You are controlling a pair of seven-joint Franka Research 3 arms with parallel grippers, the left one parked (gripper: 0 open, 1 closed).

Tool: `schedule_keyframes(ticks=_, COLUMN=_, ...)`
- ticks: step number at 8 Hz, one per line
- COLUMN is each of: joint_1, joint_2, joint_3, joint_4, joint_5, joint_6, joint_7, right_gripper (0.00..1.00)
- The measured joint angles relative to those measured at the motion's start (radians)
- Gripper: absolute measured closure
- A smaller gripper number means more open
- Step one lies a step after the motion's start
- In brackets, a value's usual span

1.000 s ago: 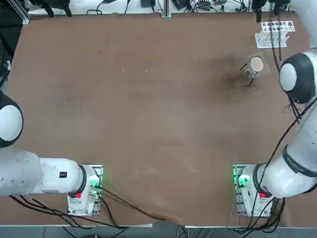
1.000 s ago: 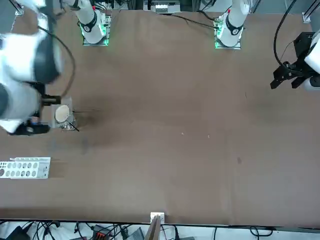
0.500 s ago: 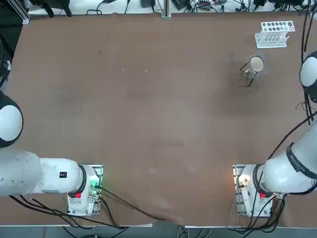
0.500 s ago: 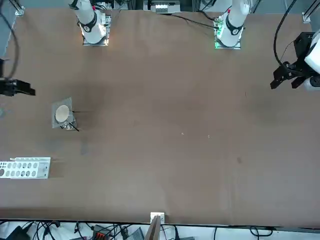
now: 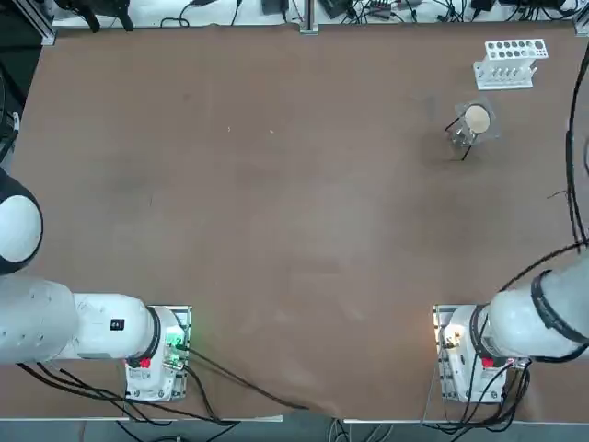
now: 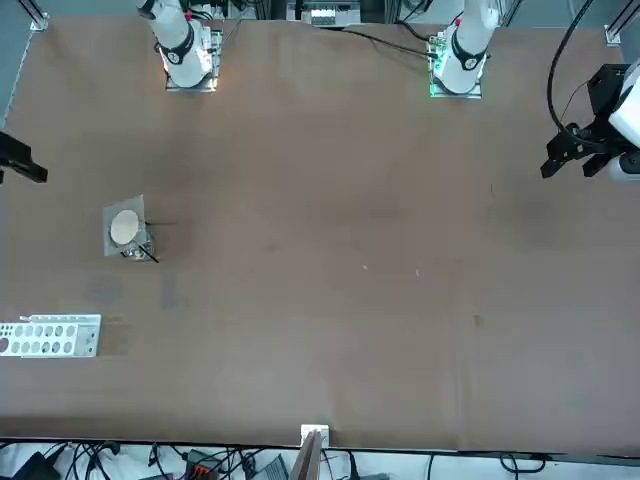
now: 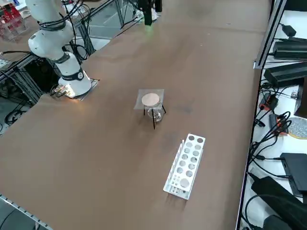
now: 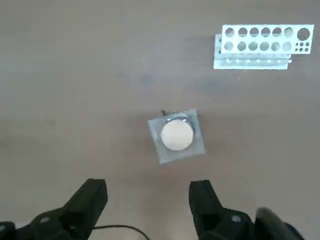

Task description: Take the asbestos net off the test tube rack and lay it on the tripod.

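The asbestos net (image 5: 476, 119) (image 6: 124, 228) (image 7: 150, 99), a grey mesh square with a pale round centre, lies flat on top of the black tripod (image 7: 154, 120) (image 6: 146, 254). The white test tube rack (image 5: 508, 64) (image 6: 50, 337) (image 7: 186, 166) stands apart from them with nothing on top. In the wrist view my right gripper (image 8: 147, 190) hangs open and empty high above the table, with the net (image 8: 176, 135) and the rack (image 8: 260, 46) well below it. A black part of it (image 6: 20, 162) shows at the front view's edge.
The tripod and rack stand near the table's far right corner. Cables and black boxes (image 7: 288, 72) lie beyond the table's far edge. The right arm's base (image 5: 469, 354) is bolted at the near edge.
The right arm has drawn back from over the tripod toward the table's right side and risen out of the top view. Net, tripod and rack have not moved.
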Motion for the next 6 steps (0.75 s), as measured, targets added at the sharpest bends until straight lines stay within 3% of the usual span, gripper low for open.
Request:
schedule_keyframes(ticks=1, joint_1=0.007, joint_2=-0.077, joint_3=0.019, joint_4=-0.096, joint_5=-0.001, joint_6=0.019, joint_7=0.023, right_gripper=0.0)
schedule_keyframes(ticks=3, joint_1=0.021, joint_2=-0.188, joint_3=0.014, joint_4=-0.231, joint_5=-0.004, joint_6=0.029, joint_7=0.029, right_gripper=0.0)
schedule_keyframes(ticks=6, joint_1=0.091, joint_2=-0.314, joint_3=-0.058, joint_4=-0.429, joint_5=-0.043, joint_6=0.112, joint_7=0.029, right_gripper=0.0)
